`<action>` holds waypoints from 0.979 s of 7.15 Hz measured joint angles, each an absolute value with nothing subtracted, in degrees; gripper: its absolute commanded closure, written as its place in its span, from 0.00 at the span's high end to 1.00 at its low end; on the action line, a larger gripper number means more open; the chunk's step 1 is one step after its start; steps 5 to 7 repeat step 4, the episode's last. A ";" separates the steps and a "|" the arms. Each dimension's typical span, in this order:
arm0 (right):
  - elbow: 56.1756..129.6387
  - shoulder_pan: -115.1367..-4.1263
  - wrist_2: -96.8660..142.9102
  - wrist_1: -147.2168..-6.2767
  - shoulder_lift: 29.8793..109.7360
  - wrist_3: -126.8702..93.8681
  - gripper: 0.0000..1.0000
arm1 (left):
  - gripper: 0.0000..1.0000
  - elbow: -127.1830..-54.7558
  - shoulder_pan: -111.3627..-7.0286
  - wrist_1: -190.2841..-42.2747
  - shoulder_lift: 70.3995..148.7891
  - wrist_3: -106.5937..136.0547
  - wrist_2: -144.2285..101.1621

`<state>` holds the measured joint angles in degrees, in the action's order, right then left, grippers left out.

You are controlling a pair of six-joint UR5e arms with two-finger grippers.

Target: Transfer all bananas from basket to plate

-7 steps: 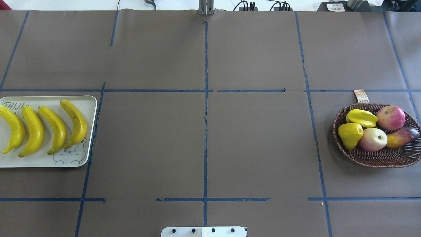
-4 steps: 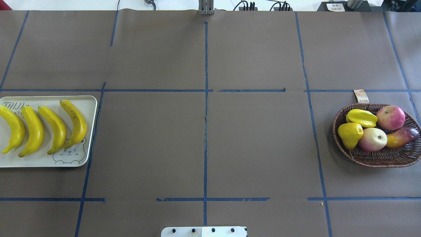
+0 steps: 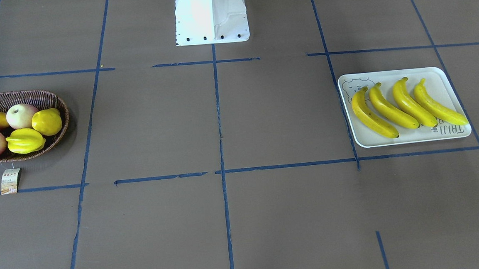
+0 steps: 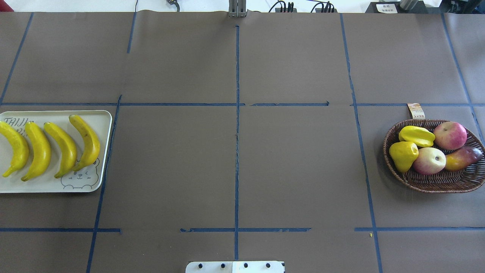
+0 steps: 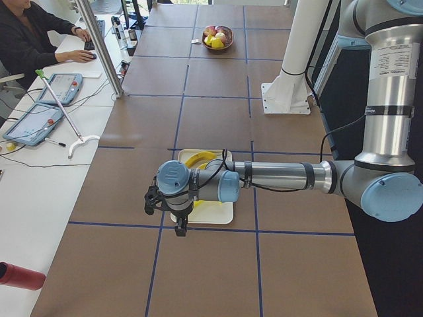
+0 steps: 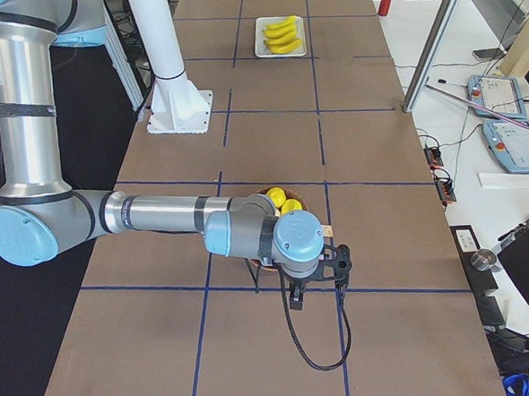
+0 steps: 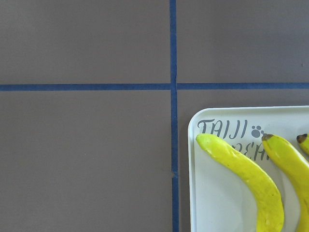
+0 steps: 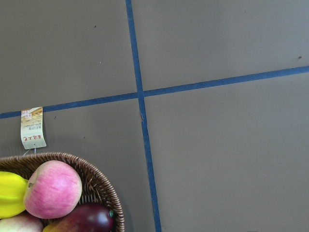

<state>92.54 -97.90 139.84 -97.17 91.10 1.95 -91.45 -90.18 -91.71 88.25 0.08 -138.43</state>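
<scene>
Several yellow bananas (image 4: 38,149) lie side by side on the cream plate (image 4: 102,117) at the table's left; they also show in the front view (image 3: 404,103) on the plate (image 3: 444,80). The wicker basket (image 4: 435,184) at the right holds no banana. The left wrist view shows a banana (image 7: 246,174) on the plate's corner (image 7: 207,193). My left gripper (image 5: 180,230) hangs above the plate's outer end. My right gripper (image 6: 293,302) hangs above the basket's outer side (image 8: 101,183). I cannot tell whether either gripper is open or shut.
The basket holds a lemon (image 4: 403,153), a starfruit (image 4: 416,135), two apples (image 4: 450,135), and a mango (image 4: 463,157). Its paper tag (image 4: 416,111) lies behind it. The robot base (image 4: 235,266) is at the near edge. An operator (image 5: 26,39) sits beyond the table.
</scene>
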 measured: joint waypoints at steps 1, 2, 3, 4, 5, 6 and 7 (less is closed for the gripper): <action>92.46 -97.50 139.40 -97.38 90.70 1.94 1.00 | 1.00 -91.36 -90.17 -91.68 88.25 0.08 -138.43; 92.31 -97.33 139.19 -97.40 90.67 1.94 1.00 | 1.00 -91.28 -90.18 -91.65 88.24 0.05 -138.41; 92.19 -97.26 139.15 -97.35 90.80 1.95 1.00 | 1.00 -91.23 -90.18 -91.63 88.24 -0.05 -138.37; 92.15 -97.24 139.13 -97.26 90.90 1.99 1.00 | 1.00 -91.18 -90.18 -91.65 88.24 -0.15 -138.35; 92.15 -97.24 139.13 -97.26 90.90 1.99 1.00 | 1.00 -91.18 -90.18 -91.65 88.24 -0.15 -138.35; 92.15 -97.24 139.13 -97.26 90.90 1.99 1.00 | 1.00 -91.18 -90.18 -91.65 88.24 -0.15 -138.35; 92.15 -97.24 139.13 -97.26 90.90 1.99 1.00 | 1.00 -91.18 -90.18 -91.65 88.24 -0.15 -138.35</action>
